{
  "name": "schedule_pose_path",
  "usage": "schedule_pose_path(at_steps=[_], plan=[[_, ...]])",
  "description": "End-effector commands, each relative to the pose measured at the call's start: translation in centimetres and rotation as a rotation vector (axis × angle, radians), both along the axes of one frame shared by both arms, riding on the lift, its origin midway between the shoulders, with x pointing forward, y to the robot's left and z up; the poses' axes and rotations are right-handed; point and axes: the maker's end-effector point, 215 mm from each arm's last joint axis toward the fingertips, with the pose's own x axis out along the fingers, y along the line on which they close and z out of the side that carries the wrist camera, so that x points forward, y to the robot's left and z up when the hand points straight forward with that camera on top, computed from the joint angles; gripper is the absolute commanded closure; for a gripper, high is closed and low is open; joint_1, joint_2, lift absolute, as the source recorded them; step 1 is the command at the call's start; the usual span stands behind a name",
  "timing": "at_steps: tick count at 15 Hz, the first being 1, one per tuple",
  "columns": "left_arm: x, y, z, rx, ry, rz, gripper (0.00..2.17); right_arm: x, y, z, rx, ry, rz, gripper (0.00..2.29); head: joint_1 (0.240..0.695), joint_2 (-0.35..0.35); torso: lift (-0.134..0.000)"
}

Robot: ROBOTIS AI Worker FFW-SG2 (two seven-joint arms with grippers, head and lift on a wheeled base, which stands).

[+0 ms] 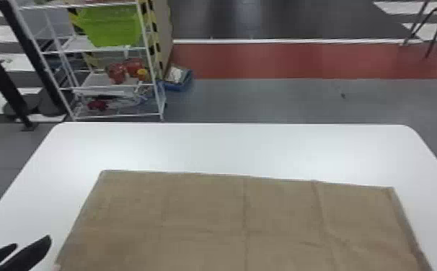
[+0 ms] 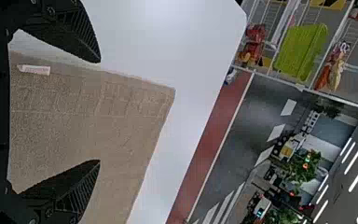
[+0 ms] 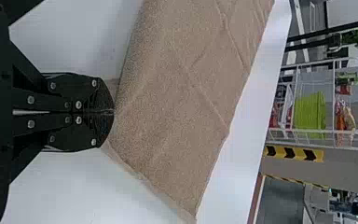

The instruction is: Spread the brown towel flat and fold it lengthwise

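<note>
In the head view my left gripper (image 1: 32, 243) is at the lower left, just beside the left edge of the brown towel (image 1: 199, 212). The towel lies spread on the table with a few creases, mostly toward its right side. Seen from the left wrist, the left gripper (image 2: 99, 112) is open above the towel (image 2: 88, 126), nothing held between its fingers; a small white label (image 2: 35, 70) shows near one edge. In the right wrist view my right gripper (image 3: 113, 112) is shut on a corner of the towel (image 3: 168, 116), whose edges run away from the fingertips.
The white table (image 1: 228, 147) extends past the towel's far edge and both sides. Beyond its far left corner stands a white wire shelf (image 1: 109, 86) with a green bin (image 1: 111, 27); a blue box (image 1: 178, 81) sits on the floor beside it.
</note>
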Motion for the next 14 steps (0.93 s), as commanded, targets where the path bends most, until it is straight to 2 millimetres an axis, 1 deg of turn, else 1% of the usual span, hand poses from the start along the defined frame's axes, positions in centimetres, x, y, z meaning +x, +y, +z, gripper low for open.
schedule_pose_path(at_steps=[1,4,5,6,7,8,9,10,12,14], plan=[[0.0,-0.1,0.2,0.006,-0.001,-0.002,0.14,0.4,-0.8,-0.1,-0.006,-0.008,-0.005,1.45,0.695,0.004,-0.123],[-0.2,-0.4,0.1,0.008,0.005,-0.006,0.14,1.0,-1.3,-0.1,-0.009,-0.016,-0.009,1.44,0.695,-0.023,-0.123],[-0.3,-0.3,0.0,0.009,0.007,-0.005,0.14,1.0,-1.1,0.2,0.001,-0.021,0.0,1.4,0.695,-0.027,-0.123],[-0.2,-0.5,0.0,0.01,0.008,-0.007,0.14,0.9,-1.1,0.8,0.02,-0.033,0.002,1.11,0.695,-0.03,-0.123],[-0.2,-0.5,0.0,0.013,0.008,-0.007,0.14,0.7,-1.1,1.8,0.049,-0.05,0.0,0.64,0.695,-0.031,-0.123],[-0.2,-0.4,0.0,0.014,0.009,-0.005,0.14,0.5,-1.3,3.0,0.072,-0.074,-0.006,0.3,0.695,-0.03,-0.123],[-0.1,-0.4,0.0,0.017,0.01,-0.002,0.14,0.5,-1.9,4.3,0.099,-0.101,-0.023,0.09,0.695,-0.029,-0.123],[-0.1,-0.5,0.0,0.019,0.009,-0.004,0.13,0.4,-2.6,5.2,0.113,-0.116,-0.044,0.07,0.695,-0.029,-0.123],[0.0,-0.9,-0.2,0.026,0.015,-0.011,0.13,0.7,-4.4,7.2,0.115,-0.157,-0.083,0.08,0.695,-0.055,-0.123],[0.3,-1.3,-0.2,0.029,0.013,-0.019,0.13,1.0,-5.4,8.2,0.111,-0.173,-0.104,0.08,0.695,-0.09,-0.123]])
